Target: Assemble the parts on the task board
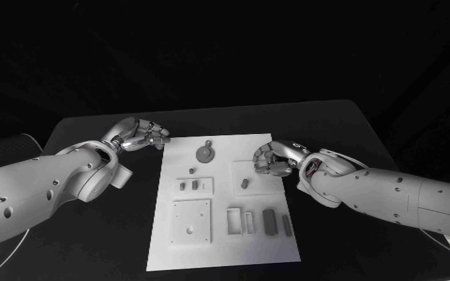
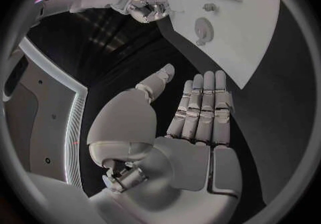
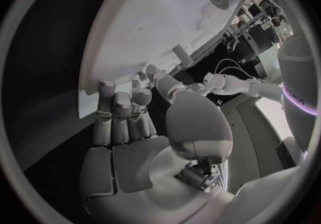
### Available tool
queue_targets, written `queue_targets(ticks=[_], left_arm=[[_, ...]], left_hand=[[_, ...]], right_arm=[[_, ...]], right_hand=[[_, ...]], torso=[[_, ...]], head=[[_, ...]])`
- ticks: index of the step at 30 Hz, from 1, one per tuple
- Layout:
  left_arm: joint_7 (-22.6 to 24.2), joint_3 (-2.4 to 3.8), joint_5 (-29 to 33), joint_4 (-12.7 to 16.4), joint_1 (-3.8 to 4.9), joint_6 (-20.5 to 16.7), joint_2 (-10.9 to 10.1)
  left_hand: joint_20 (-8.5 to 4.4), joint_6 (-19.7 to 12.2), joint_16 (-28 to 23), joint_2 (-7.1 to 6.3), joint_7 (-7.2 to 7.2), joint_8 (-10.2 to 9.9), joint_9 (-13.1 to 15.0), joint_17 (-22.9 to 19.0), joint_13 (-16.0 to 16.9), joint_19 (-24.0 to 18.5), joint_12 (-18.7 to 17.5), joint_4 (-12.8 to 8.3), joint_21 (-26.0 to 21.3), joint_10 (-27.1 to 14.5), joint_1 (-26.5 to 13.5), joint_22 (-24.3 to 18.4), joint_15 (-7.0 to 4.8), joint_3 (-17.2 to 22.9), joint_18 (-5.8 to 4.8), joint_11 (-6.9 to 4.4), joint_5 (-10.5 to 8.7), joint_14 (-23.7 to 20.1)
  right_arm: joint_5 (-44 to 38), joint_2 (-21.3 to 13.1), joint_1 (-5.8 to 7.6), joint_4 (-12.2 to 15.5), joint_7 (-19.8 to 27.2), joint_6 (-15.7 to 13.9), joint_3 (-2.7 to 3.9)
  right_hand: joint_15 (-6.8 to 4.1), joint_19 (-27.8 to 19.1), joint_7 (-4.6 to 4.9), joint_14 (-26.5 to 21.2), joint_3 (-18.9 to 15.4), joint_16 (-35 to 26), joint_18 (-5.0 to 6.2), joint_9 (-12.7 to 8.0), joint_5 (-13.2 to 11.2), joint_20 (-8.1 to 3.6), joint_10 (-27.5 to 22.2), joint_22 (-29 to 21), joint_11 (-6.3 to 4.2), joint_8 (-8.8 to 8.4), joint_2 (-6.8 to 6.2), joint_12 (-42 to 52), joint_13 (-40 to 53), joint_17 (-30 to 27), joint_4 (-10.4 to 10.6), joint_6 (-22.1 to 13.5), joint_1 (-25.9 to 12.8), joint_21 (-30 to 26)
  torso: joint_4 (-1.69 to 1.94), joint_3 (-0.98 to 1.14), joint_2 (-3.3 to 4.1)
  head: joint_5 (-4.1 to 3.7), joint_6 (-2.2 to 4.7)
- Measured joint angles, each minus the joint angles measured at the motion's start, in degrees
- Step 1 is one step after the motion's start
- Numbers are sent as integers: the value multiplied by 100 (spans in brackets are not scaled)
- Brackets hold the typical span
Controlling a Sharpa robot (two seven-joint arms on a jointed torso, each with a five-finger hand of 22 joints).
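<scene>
Both hands hold nothing: left hand (image 1: 140, 134) beside the task board (image 1: 178, 242), right hand (image 1: 274, 158) over its edge, fingers loosely apart. Nothing looks picked yet. Next, I'd guess, a reach for the round part (image 1: 205, 155).

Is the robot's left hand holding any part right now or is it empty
Empty. The left hand has its fingers extended side by side with nothing in the palm, off the task board.

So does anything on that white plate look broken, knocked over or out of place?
Nothing stands out. The white rectangular task board lies flat on the black table, its small grey parts look undamaged, and both silver hands hover empty beside it.
</scene>
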Motion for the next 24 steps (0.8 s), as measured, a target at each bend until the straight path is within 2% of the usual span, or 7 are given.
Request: queue_targets(ticks=[4, 9, 17, 24], left_arm=[[0, 0, -6, 2, 0, 0, 5], [0, 0, -10, 2, 0, -1, 3], [-5, 0, -13, 8, 0, -2, 0], [-9, 0, -16, 6, 0, -2, -11]], left_hand=[[0, 0, 0, 0, 0, 0, 0, 1, -1, 0, -23, 0, 0, 0, 0, 0, 0, 0, -1, 0, 0, 0], [0, 0, -4, 0, 0, 0, 0, 6, -7, 0, -23, 0, 0, 0, 0, 0, 0, 0, -21, 0, 0, 0], [0, 21, -22, 1, 21, 0, 0, 14, -24, 0, -46, 0, -22, 0, 45, -6, 21, 0, -30, 0, 0, -21], [0, 21, -44, 1, 21, 0, 0, 15, -30, 0, -62, 0, -22, -20, 45, -7, 21, 0, -39, 20, 0, -21]], right_arm=[[-2, 16, -9, -27, 37, -24, 1], [-2, 20, -12, -37, 59, -37, 1], [-2, 24, -15, -42, 72, -47, 0], [-7, 25, -17, -48, 77, -50, 0]], right_hand=[[0, 10, 22, 0, 0, 0, 18, -3, 7, 9, 9, 0, -9, 0, 81, 0, 0, 0, 0, 25, 15, 2], [0, 11, -3, 1, 0, 0, 20, -4, 30, 9, 10, 0, -10, -4, 149, 0, 0, 0, 0, 88, 4, 0], [-39, 22, -95, 56, 0, -1, 18, 58, 29, 18, 29, 0, -31, 115, 234, 0, -6, 0, 0, 287, 39, -15], [-71, 22, -175, 27, 0, -1, 18, 83, 29, 18, 21, 0, -81, 149, 235, 0, -11, 0, 0, 382, 40, -14]], torso=[[0, 0, -2], [-3, 4, -2], [-4, 5, -3], [-5, 5, -3]], head=[[14, 1], [15, -3], [16, -12], [21, -19]])
